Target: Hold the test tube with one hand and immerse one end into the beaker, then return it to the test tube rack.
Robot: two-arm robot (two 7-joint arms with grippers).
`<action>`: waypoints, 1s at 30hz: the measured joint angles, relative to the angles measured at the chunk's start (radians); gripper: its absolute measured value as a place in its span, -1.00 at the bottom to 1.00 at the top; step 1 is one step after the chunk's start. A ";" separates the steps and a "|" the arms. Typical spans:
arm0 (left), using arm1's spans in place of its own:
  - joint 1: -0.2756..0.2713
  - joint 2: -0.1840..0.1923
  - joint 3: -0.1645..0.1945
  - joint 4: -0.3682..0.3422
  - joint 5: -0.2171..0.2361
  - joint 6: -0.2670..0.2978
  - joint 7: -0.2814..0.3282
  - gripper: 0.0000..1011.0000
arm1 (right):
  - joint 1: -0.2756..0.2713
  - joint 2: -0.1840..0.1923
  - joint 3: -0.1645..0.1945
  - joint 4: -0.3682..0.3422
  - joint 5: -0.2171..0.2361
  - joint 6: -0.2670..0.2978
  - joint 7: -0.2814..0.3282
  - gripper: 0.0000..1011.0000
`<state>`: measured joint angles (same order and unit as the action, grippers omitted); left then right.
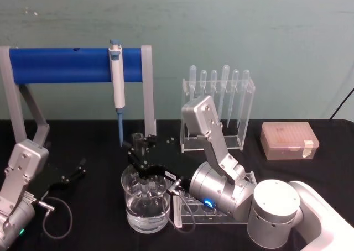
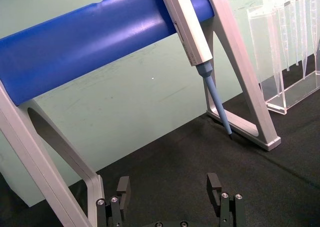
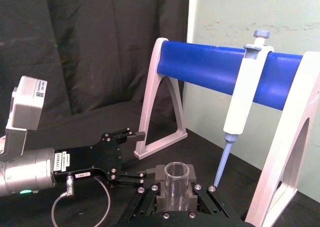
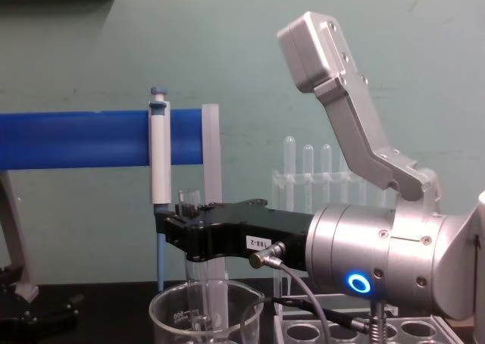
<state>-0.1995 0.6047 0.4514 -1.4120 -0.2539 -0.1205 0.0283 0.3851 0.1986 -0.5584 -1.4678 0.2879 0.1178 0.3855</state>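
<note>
Test tube is held upright by the right gripper, directly above the beaker. The gripper is closed to a narrow width on the tube, with a black finger pressed on each side of the glass just below the open rim. In the chest view the rim is seen above the gripper, and the lower part of the tube is seen below it, inside the mouth of the beaker. Clear liquid is seen in the lower part of the beaker. Whether the round end reaches the liquid cannot be told.

The beaker is placed on the black worktop. The test tube rack is found just beside the beaker on its right, under the wrist of the right arm, and several of its holes are seen open.

The left gripper is parked low, well apart from the beaker on its left. Its fingers are spread wide and nothing is held between them.

Behind the beaker a white-and-blue pipettor is hung on a blue bar. A clear stand with plastic pipettes is seen behind the beaker to the right, and an orange box farther to the right.
</note>
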 joint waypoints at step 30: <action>0.000 0.000 0.000 0.000 0.000 0.000 0.000 0.98 | 0.000 0.000 0.000 0.000 0.000 0.000 0.000 -0.56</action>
<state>-0.1995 0.6046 0.4514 -1.4119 -0.2539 -0.1205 0.0283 0.3851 0.1987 -0.5584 -1.4678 0.2879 0.1178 0.3855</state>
